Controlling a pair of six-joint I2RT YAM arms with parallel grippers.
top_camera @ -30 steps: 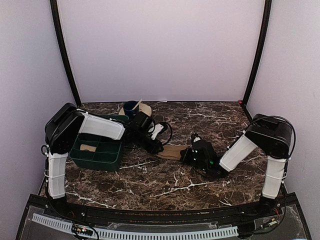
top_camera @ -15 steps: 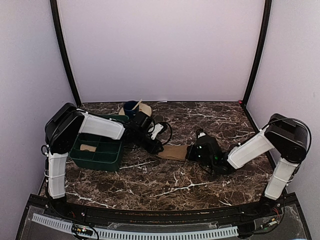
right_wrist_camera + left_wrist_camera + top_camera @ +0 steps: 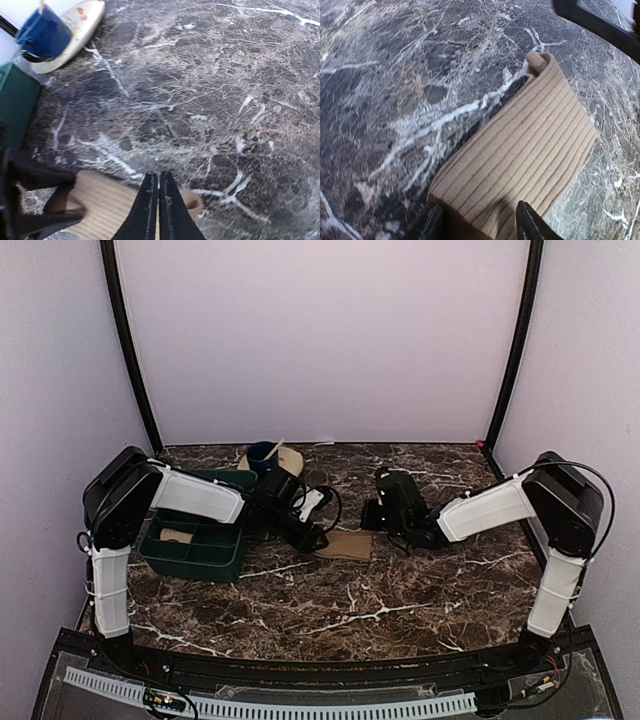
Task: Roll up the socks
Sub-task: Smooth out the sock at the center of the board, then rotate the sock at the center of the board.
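Lying flat, sock runs left-right, right end seemingly curled

The sock runs off the bottom of the left wrist view, so its near end is unseen, and the left gripper shows only the tips of its fingers. From above, that arm covers the same end. A tan thing in the green tray is too small to name, perhaps a second sock. The right wrist view crops the tray.
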